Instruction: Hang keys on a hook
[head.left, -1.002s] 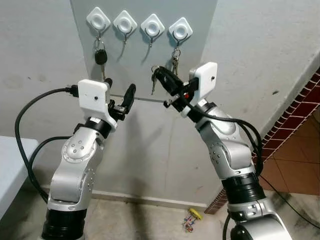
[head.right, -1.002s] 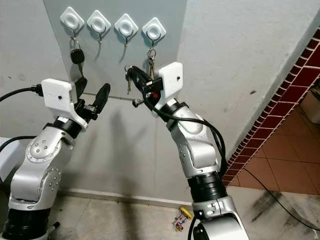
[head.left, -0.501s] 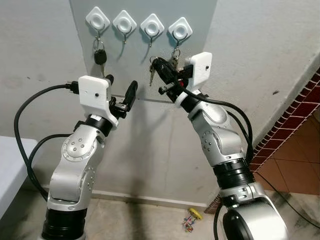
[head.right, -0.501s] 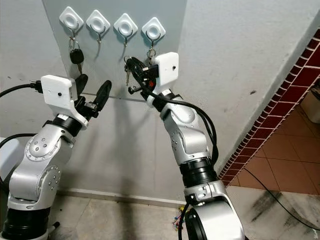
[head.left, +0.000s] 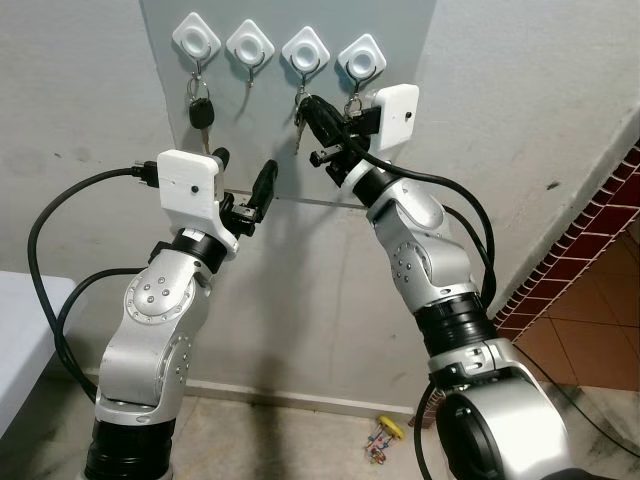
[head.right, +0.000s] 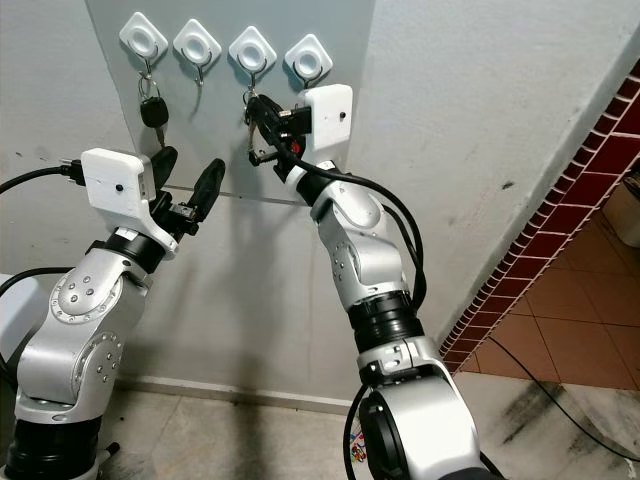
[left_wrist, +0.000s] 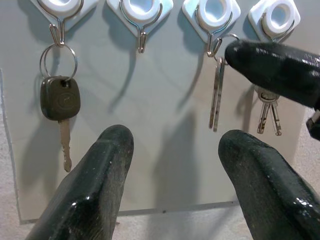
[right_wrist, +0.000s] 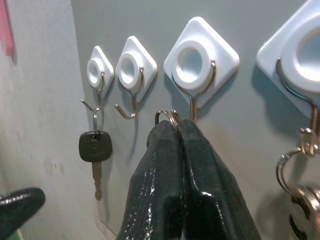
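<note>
Right wrist view: your right claw (right_wrist: 175, 135) pinching key ring (right_wrist: 167, 116), fingers closed, beside hook 3 (right_wrist: 192, 102). Ring risking missing hook tip, dropping. Left claw (left_wrist: 172, 145) hanging open, empty.

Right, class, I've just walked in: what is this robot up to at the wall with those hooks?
It is hanging keys on a row of four white hooks. The right gripper, shut on a key ring, holds it at the third hook, with two silver keys dangling below. Whether the ring is over the hook yet is unclear. A black car key hangs from the first hook, a key bunch from the fourth. The left gripper waits open below.
</note>
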